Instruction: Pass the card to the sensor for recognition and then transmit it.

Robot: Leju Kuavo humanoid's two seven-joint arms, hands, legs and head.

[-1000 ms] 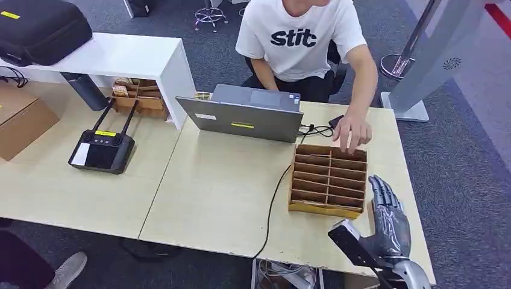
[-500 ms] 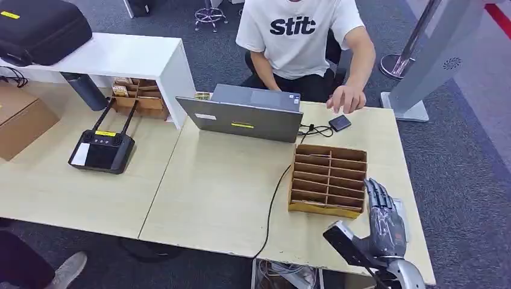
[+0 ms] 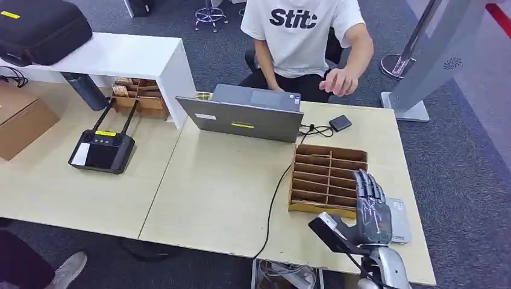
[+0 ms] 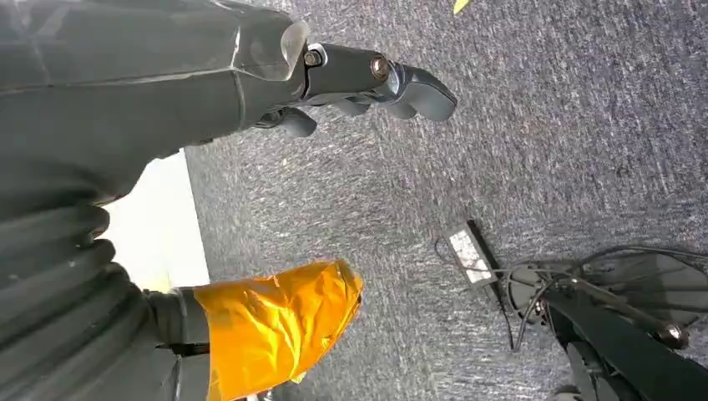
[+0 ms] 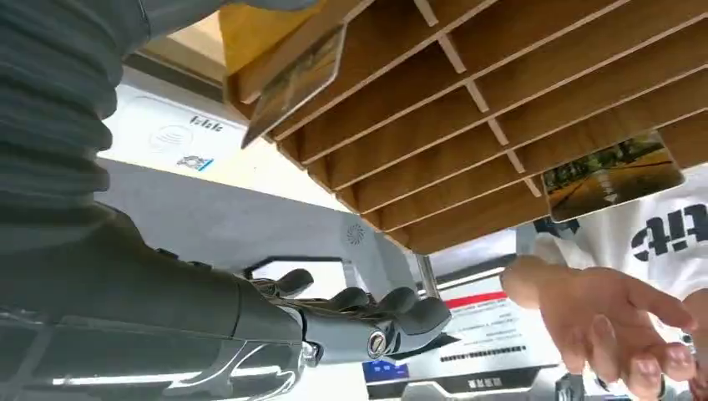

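A wooden slotted box (image 3: 327, 173) stands on the right part of the table. In the right wrist view a picture card (image 5: 297, 82) sticks out of one slot of the box (image 5: 501, 100), and a second card (image 5: 619, 174) out of another. My right hand (image 3: 370, 208) hovers open at the box's near right corner, fingers (image 5: 367, 316) spread and holding nothing. A flat grey-white sensor (image 3: 399, 220) lies on the table just right of that hand; the right wrist view shows its printed face (image 5: 167, 136). My left hand (image 4: 367, 77) hangs over the carpet, holding nothing.
A person sits across the table with a raised hand (image 3: 339, 81) beyond its far edge. A laptop (image 3: 244, 113), a small black device (image 3: 340, 123) and a cable (image 3: 274, 195) lie behind and left of the box. A black controller (image 3: 101, 150) sits far left.
My right hand moved left and forward to the box's near corner, uncovering the sensor. The person's hand drew back from the box to beyond the table's far edge.
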